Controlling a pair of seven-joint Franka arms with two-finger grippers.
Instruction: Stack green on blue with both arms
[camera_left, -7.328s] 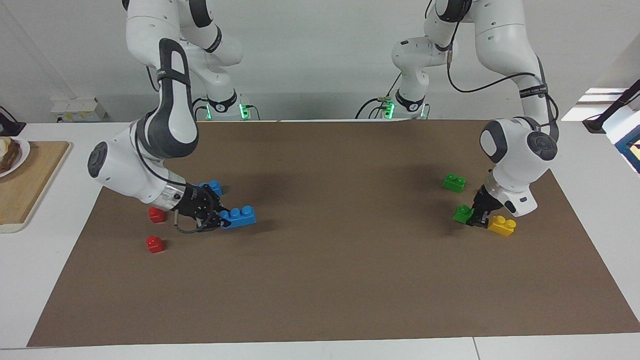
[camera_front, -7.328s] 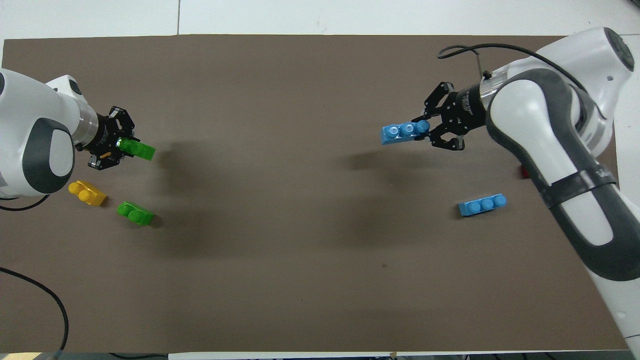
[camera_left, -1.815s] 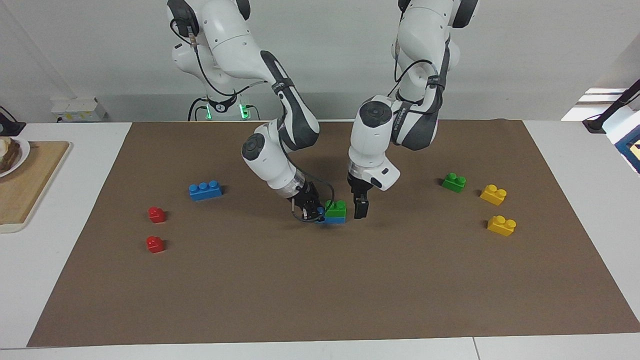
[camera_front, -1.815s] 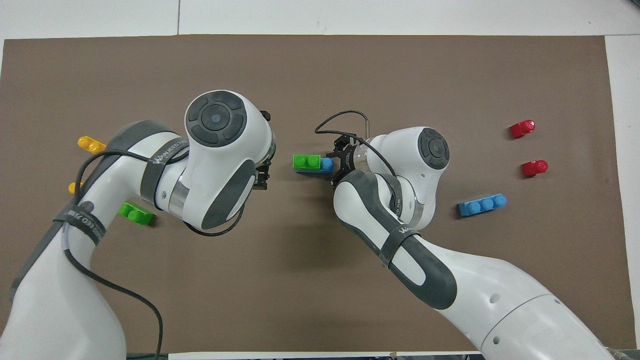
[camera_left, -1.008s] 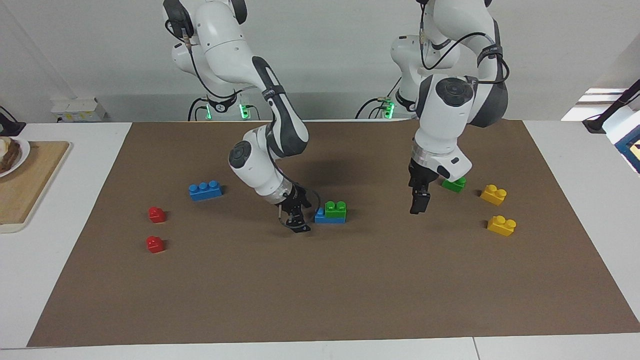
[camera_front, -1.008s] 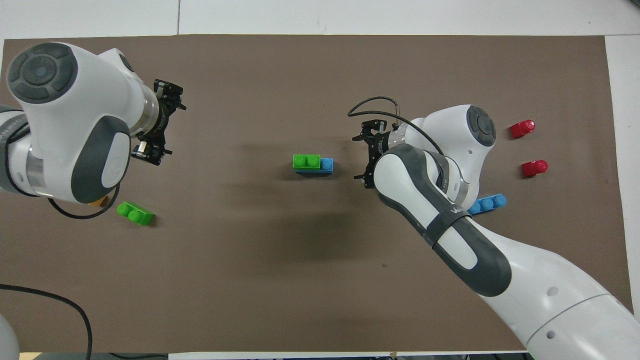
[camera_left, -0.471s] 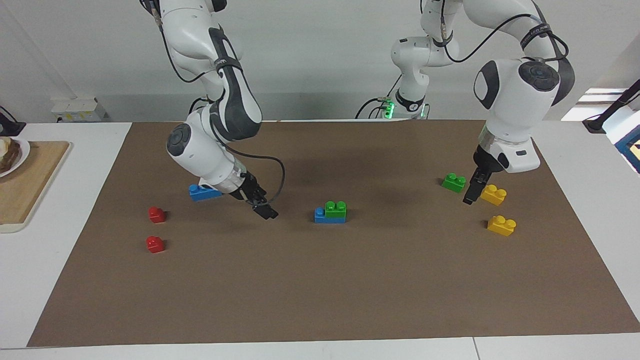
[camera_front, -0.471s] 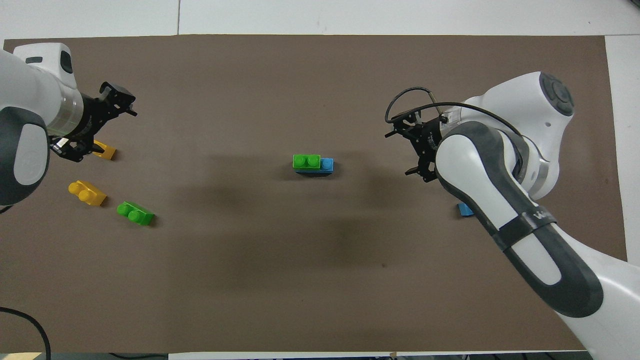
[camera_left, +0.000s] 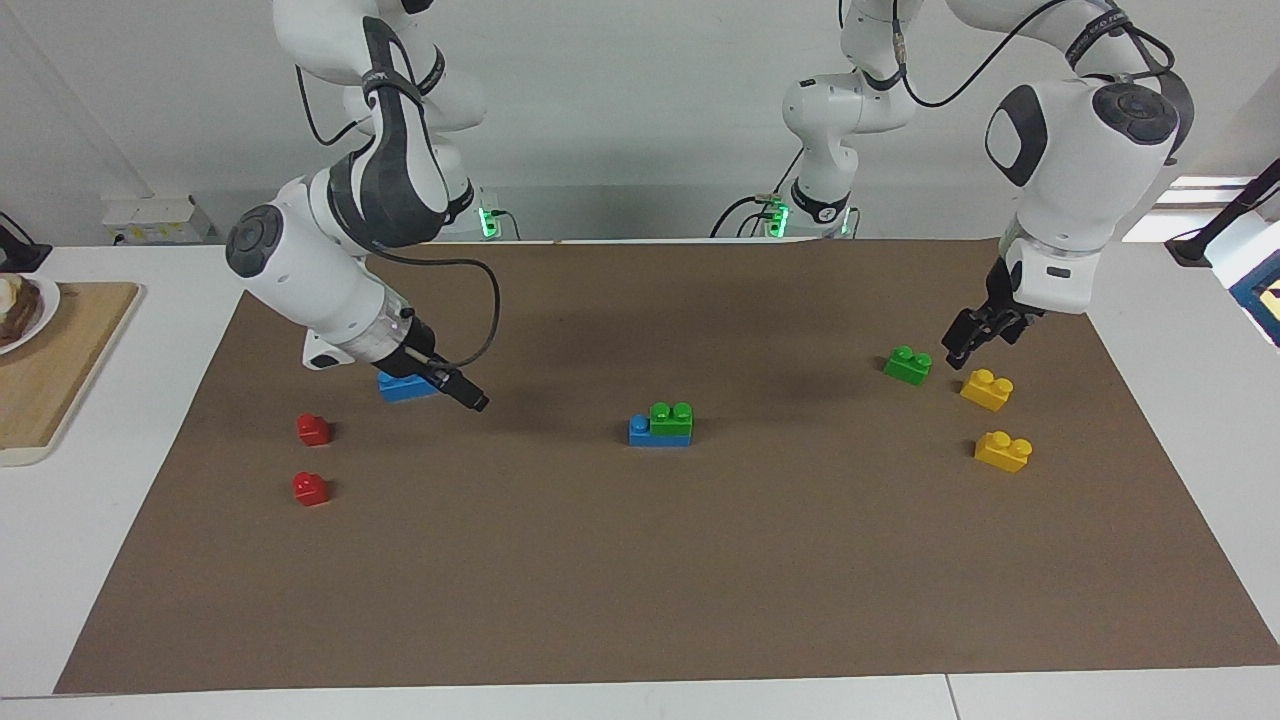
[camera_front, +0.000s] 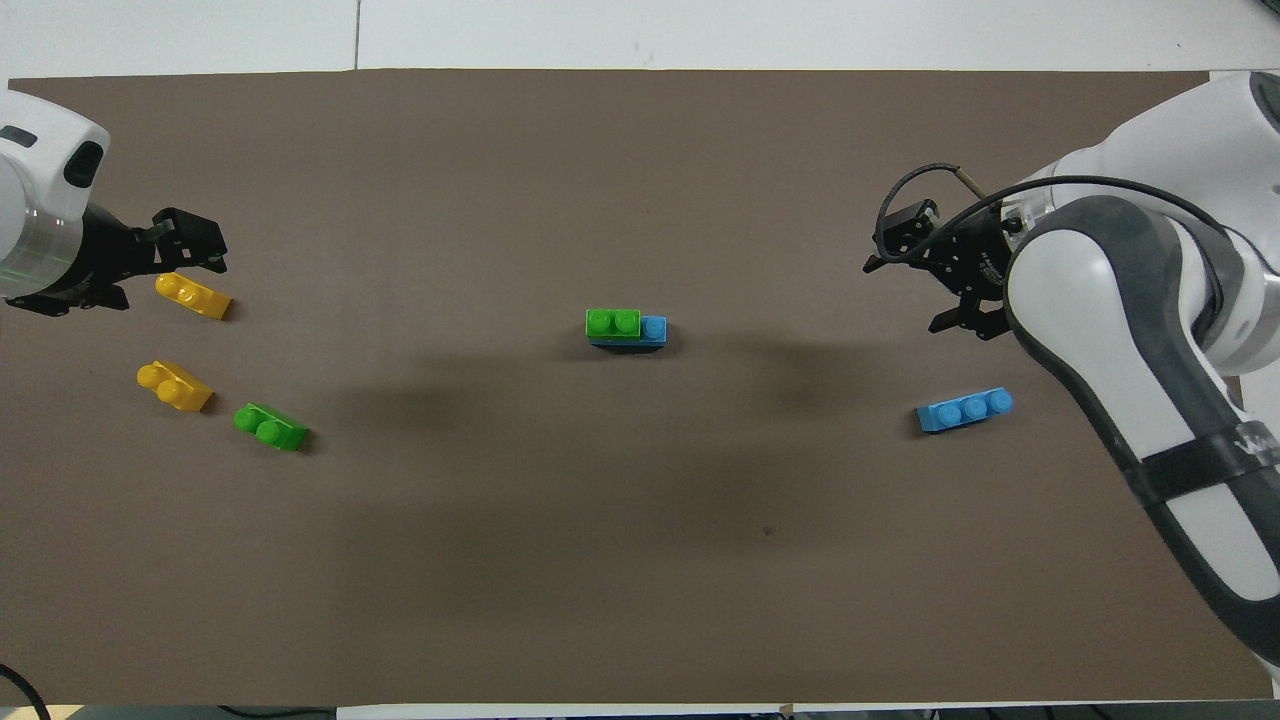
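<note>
Facing view: green brick (camera_left: 671, 416) sits stacked on the blue brick (camera_left: 659, 432) mid-mat, covering two of its studs; one blue stud stays bare at the end toward the right arm. Same stack in the overhead view, green brick (camera_front: 613, 323) on blue brick (camera_front: 652, 331). Neither gripper touches it; it lies between the two, well apart from both.

Left gripper (camera_left: 968, 340) hangs in the air toward the left arm's end of the table, jaws apart, holding nothing. Just beside its fingertips: a spare green brick (camera_left: 907, 365) and a yellow brick (camera_left: 987, 389), both on the mat, both untouched. Second yellow brick (camera_left: 1003, 451) lies farther from the robots than the first. In the overhead view the left gripper (camera_front: 190, 250) is over the mat right next to the yellow brick (camera_front: 193, 296).

Right gripper (camera_left: 470, 396) is high over the mat toward the right arm's end, jaws apart, nothing between them. Spare blue brick (camera_left: 405, 386) lies right by the wrist, partly hidden by it in the facing view and fully clear in the overhead view (camera_front: 965, 410). Right gripper (camera_front: 915, 270) there shows fingers spread. Two red bricks (camera_left: 313, 429) (camera_left: 310, 488) sit on the mat near that gripper, out toward the mat's edge.

Brown mat (camera_left: 640, 580) covers the table under everything.
</note>
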